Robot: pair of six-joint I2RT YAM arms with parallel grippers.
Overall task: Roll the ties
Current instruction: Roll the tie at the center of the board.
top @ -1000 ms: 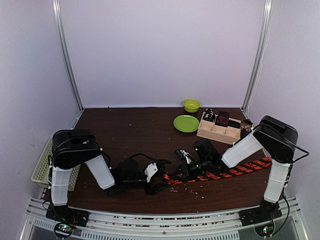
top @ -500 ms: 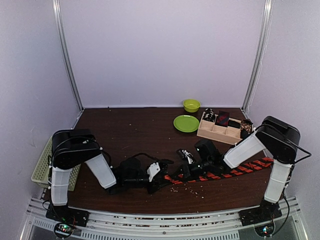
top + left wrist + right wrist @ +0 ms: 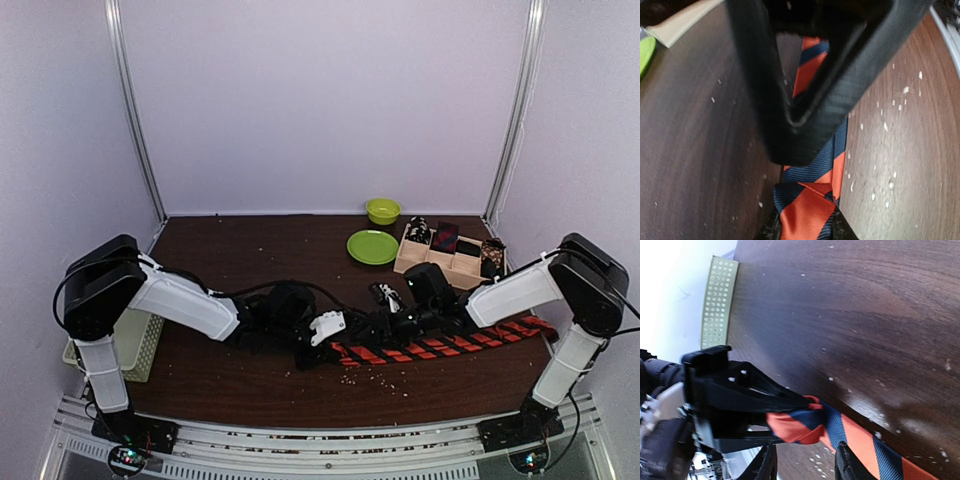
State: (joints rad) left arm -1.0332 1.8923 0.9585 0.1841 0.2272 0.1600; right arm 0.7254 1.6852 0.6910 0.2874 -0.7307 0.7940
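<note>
Tie [image 3: 415, 352], orange-red with dark diagonal stripes, lies flat on the counter [image 3: 250, 270]. It runs from just 5 o'clock of centre out toward the 3 o'clock edge. The centre-side end is folded over on itself. Left jaws pinch that fold, with the left fingers [image 3: 771, 231] flanking it on either side. Right jaws stand spread just beside the fold, low over the strip; whether the right fingers [image 3: 766, 465] touch the fabric cannot be told. Wooden tray [image 3: 428, 268] at 1 o'clock holds other rolled ties [image 3: 445, 237]. Pale specks [image 3: 385, 375] are scattered on the counter near the fold.
</note>
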